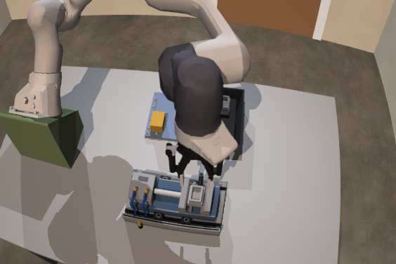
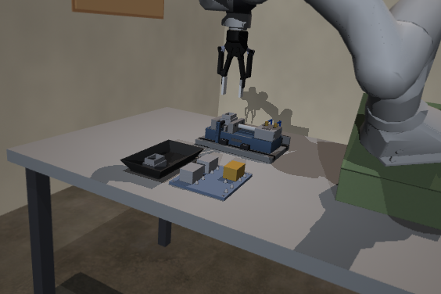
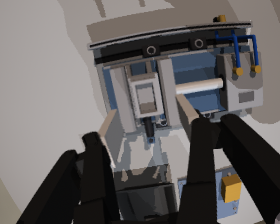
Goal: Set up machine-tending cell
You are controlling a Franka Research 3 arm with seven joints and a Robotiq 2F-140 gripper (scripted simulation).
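Pocketed grey part [image 1: 196, 194] in vise [image 1: 165, 202].

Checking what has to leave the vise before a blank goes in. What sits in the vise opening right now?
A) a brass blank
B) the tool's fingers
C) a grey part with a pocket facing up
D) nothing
C: a grey pocketed part sits in the vise, while the tool hangs open well above it.
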